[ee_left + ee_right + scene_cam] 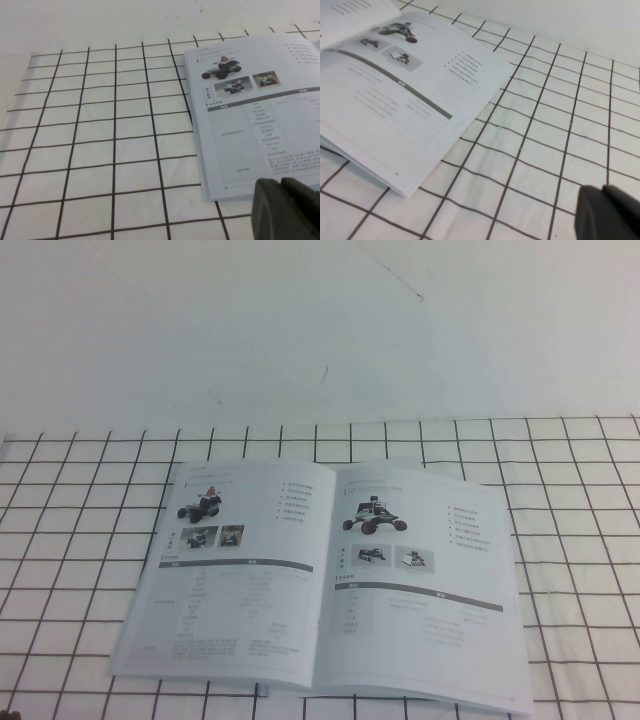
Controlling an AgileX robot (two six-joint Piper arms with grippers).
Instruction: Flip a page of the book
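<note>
The book (320, 585) lies open and flat on the gridded cloth, also in the left wrist view (260, 110) and right wrist view (390, 85). Its right-hand page (425, 590) shows a black four-wheeled robot photo, two small photos, a grey bar and a table. My left gripper (280, 186) hangs shut and empty just off the book's near left corner. My right gripper (602, 192) hangs shut and empty over the cloth, to the right of the book's near right corner. Neither gripper shows in the high view.
A white cloth with a black grid (580, 540) covers the table's near half. Beyond it lies plain white surface (320, 330) with a thin dark mark.
</note>
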